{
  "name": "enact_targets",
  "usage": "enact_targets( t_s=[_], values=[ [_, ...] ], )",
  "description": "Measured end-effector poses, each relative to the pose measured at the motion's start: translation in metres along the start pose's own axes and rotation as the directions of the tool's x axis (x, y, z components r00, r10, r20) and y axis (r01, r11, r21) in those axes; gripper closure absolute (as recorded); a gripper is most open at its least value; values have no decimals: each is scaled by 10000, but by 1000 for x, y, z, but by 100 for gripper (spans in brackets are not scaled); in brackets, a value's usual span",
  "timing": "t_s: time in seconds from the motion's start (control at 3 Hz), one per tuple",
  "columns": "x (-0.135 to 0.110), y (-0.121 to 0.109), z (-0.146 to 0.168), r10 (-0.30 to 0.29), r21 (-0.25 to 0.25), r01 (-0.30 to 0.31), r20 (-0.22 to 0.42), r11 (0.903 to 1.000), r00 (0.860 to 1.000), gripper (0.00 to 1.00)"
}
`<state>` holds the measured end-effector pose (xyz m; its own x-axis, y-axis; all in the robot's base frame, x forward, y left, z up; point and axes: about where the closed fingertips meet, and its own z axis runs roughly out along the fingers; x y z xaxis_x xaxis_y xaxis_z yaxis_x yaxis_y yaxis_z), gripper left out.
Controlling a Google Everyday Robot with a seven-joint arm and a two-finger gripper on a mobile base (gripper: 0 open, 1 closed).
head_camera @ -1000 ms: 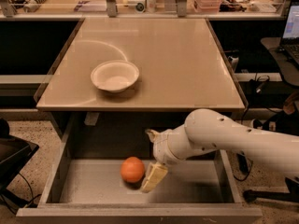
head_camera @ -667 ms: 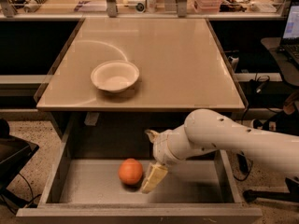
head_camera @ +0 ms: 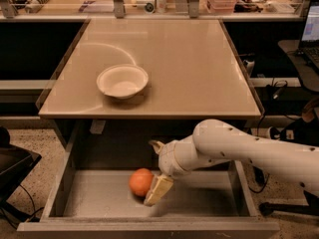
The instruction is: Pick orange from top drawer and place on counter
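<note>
While end effector [head_camera: 150, 174] hangs beside orange [head_camera: 139, 182], top drawer [head_camera: 62, 184] walls distant.

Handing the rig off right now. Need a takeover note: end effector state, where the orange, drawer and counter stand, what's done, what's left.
End effector: open, down inside the top drawer, with its lower finger right beside the orange. Nothing is clamped.
Orange: on the drawer floor, left of centre, not lifted.
Top drawer: pulled open.
Counter: holds a white bowl on its left side; no orange on it.
Done: drawer open, arm reached to the orange.
Left: close on the orange, lift it out of the drawer, set it on the counter.
</note>
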<state>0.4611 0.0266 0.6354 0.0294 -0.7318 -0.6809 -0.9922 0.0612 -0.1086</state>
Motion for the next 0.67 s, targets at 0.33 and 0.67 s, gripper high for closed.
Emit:
enact_targets(
  t_s=[0.33, 0.67],
  values=[
    [-13, 4, 35, -574, -229, 574, -2, 9981, 9984, 0],
    [-13, 4, 35, -574, -230, 574, -2, 9981, 9983, 0]
  ],
)
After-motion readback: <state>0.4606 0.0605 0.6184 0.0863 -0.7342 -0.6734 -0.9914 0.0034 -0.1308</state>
